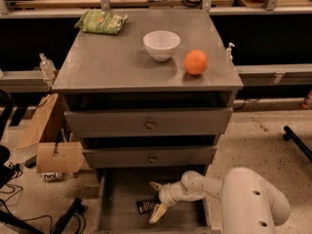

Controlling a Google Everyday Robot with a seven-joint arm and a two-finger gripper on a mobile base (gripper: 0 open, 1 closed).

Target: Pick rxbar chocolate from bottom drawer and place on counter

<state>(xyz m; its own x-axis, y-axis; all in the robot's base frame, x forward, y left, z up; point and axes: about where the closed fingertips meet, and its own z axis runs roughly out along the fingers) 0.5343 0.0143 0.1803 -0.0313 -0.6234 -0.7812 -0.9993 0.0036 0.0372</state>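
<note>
Gripper (156, 199) is down in the bottom drawer (122, 199), wide open and holding nothing. The chocolate bar (146, 206) lies just left of it, with bare drawer floor between the bar and the left wall.

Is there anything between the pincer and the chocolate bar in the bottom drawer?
Nothing visible stands in the way. The pincer is down inside the open bottom drawer with its fingers open, right next to the rxbar chocolate. Nothing else lies on the drawer floor between them.
</note>
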